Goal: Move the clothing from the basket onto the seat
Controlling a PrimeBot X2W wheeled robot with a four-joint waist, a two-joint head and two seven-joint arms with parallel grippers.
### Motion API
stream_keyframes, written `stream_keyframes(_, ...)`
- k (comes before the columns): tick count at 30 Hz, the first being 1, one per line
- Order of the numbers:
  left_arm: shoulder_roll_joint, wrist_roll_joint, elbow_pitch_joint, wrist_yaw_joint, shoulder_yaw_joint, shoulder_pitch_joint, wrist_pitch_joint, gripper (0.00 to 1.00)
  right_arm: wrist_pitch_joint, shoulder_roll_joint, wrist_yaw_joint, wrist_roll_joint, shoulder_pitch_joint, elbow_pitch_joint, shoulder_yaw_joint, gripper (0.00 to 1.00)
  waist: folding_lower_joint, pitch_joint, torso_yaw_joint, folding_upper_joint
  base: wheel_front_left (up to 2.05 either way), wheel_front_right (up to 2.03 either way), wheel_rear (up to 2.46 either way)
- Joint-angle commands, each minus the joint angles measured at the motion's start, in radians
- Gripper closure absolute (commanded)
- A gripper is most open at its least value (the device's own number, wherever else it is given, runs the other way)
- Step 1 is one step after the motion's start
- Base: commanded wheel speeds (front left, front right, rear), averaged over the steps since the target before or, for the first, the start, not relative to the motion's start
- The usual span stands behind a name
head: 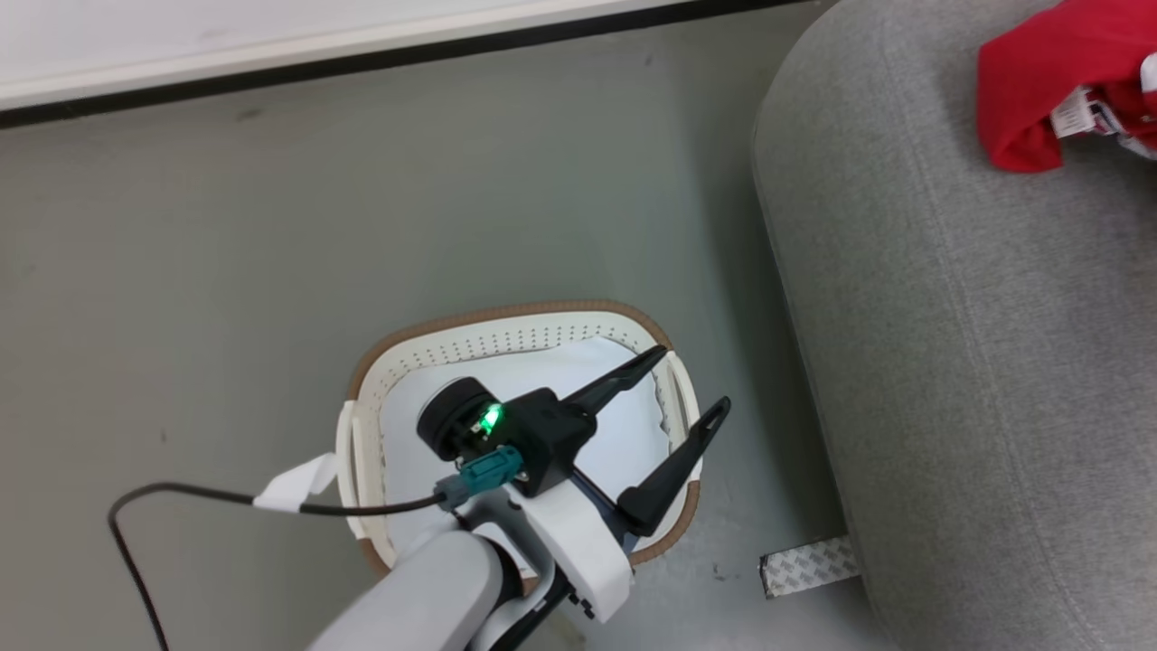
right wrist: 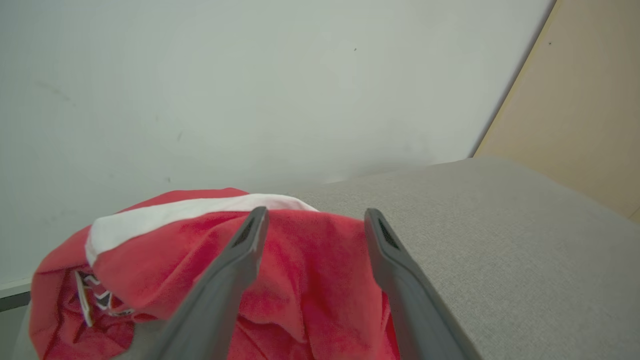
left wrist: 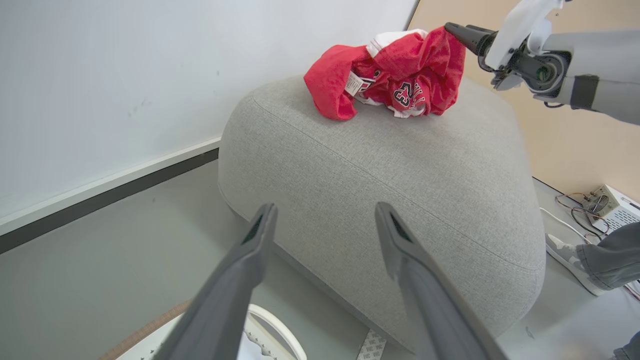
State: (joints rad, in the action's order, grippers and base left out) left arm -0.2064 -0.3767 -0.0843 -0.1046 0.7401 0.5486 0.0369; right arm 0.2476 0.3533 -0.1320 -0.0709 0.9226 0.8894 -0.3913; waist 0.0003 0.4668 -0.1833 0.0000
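The red clothing lies bunched on top of the grey seat, with its white trim and small label showing; it also appears at the head view's top right. My right gripper is open just above this clothing, one finger on each side of a fold. From the left wrist view, the right gripper touches the heap's far edge. My left gripper hangs open over the cream basket, holding nothing. Inside the basket I see just a white pad.
The basket stands on grey floor just left of the seat. A black cable runs across the floor to my left arm. A tape strip lies by the seat's base. A person's shoe and a small box sit beyond the seat.
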Motion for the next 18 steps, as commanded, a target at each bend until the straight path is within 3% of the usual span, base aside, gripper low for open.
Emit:
stream_keyframes(1, -0.011, -0.010, -0.003, 0.008, -0.009, -0.017, 0.012, 0.00, 0.011, -0.003, 0.003, 0.019, -0.022, 0.013, -0.017, 0.00, -0.0003, -0.021, -0.009, 0.0000, 0.00, 0.00, 0.00)
stream_keyframes(8, -0.024, -0.047, -0.014, 0.044, -0.042, -0.072, 0.036, 0.00, 0.018, -0.037, 0.003, 0.060, -0.142, 0.000, 0.031, 0.00, -0.0003, -0.114, -0.029, 0.0000, 0.00, 0.00, 0.00)
stream_keyframes(18, -0.047, -0.090, -0.060, 0.125, -0.114, -0.190, 0.122, 0.00, 0.016, -0.091, 0.003, 0.035, -0.403, -0.292, 0.110, 0.00, -0.0003, -0.284, -0.007, 0.0000, 0.00, 0.00, 0.00)
